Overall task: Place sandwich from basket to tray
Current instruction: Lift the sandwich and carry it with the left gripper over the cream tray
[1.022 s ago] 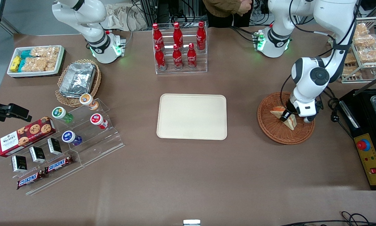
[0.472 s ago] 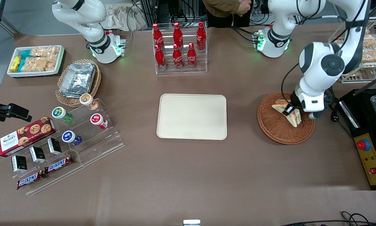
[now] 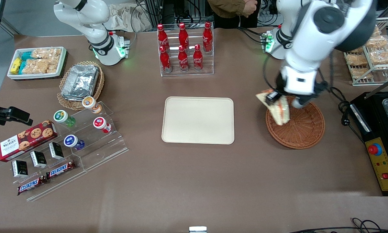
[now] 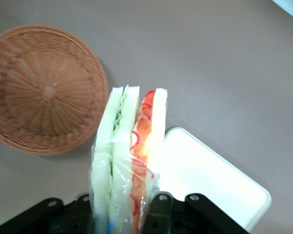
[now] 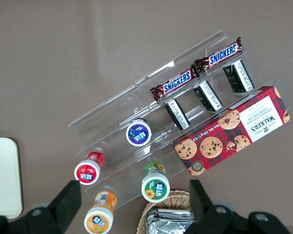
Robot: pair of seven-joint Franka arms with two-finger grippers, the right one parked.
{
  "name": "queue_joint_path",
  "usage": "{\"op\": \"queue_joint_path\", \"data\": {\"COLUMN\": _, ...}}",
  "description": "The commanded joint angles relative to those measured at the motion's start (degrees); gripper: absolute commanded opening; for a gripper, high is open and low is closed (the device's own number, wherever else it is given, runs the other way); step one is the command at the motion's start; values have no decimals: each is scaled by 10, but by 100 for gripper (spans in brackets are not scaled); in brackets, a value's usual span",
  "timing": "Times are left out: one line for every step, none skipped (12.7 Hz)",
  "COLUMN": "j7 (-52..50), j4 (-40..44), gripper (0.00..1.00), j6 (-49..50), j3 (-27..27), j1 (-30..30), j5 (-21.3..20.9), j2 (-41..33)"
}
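Observation:
My left gripper [image 3: 272,97] is shut on the sandwich [image 3: 279,108], a plastic-wrapped wedge of white bread with green and orange-red filling [image 4: 129,146]. It hangs in the air above the rim of the round reddish-brown wicker basket [image 3: 302,129] on the side toward the tray. The basket [image 4: 44,87] holds nothing. The cream rectangular tray [image 3: 198,120] lies flat at the table's middle, toward the parked arm's end from the basket, with nothing on it. In the left wrist view the tray [image 4: 215,180] shows past the sandwich.
A rack of red cola bottles [image 3: 184,48] stands farther from the front camera than the tray. A black appliance with a red button [image 3: 380,152] sits at the working arm's end. A wire rack of snacks [image 3: 371,53] stands beside the working arm. Snack stands [image 3: 67,142] lie toward the parked arm's end.
The gripper has lifted the sandwich out of the basket and carried it up and toward the tray. The basket is left empty.

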State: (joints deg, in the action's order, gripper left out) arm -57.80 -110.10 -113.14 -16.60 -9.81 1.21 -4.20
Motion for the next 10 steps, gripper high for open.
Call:
{"op": "queue_joint_path", "data": {"j7": 3, "j4": 12, "gripper": 0, "j6": -27, "j3": -58, "j1": 3, "j5": 24, "j2": 16}}
{"op": "queue_joint_path", "data": {"j7": 14, "j4": 3, "gripper": 0, "j6": -49, "j3": -78, "j1": 3, "j5": 23, "j2": 29}}
{"op": "queue_joint_path", "data": {"j7": 37, "j4": -13, "gripper": 0, "j6": -82, "j3": -92, "j1": 3, "j5": 23, "j2": 45}}
{"op": "queue_joint_path", "data": {"j7": 64, "j4": -37, "gripper": 0, "j6": -121, "j3": -100, "j1": 1, "j5": 23, "j2": 64}}
{"op": "queue_joint_path", "data": {"j7": 87, "j4": -69, "gripper": 0, "j6": -165, "j3": -107, "j1": -8, "j5": 20, "j2": 77}}
{"op": "queue_joint_path", "data": {"j7": 98, "j4": -104, "gripper": 0, "j6": -223, "j3": -107, "j1": -18, "j5": 17, "j2": 89}}
{"op": "queue_joint_path", "data": {"j7": 102, "j4": -138, "gripper": 0, "j6": -281, "j3": -107, "j1": -27, "j5": 13, "j2": 103}}
{"op": "queue_joint_path", "data": {"j7": 107, "j4": -153, "gripper": 0, "j6": -316, "j3": -107, "j1": -33, "j5": 5, "j2": 126}}
{"op": "queue_joint_path", "data": {"j7": 105, "j4": -152, "gripper": 0, "j6": -324, "j3": -107, "j1": -40, "j5": -11, "j2": 156}}
{"op": "queue_joint_path", "data": {"j7": 96, "j4": -151, "gripper": 0, "j6": -333, "j3": -107, "j1": -44, "j5": -43, "j2": 180}}
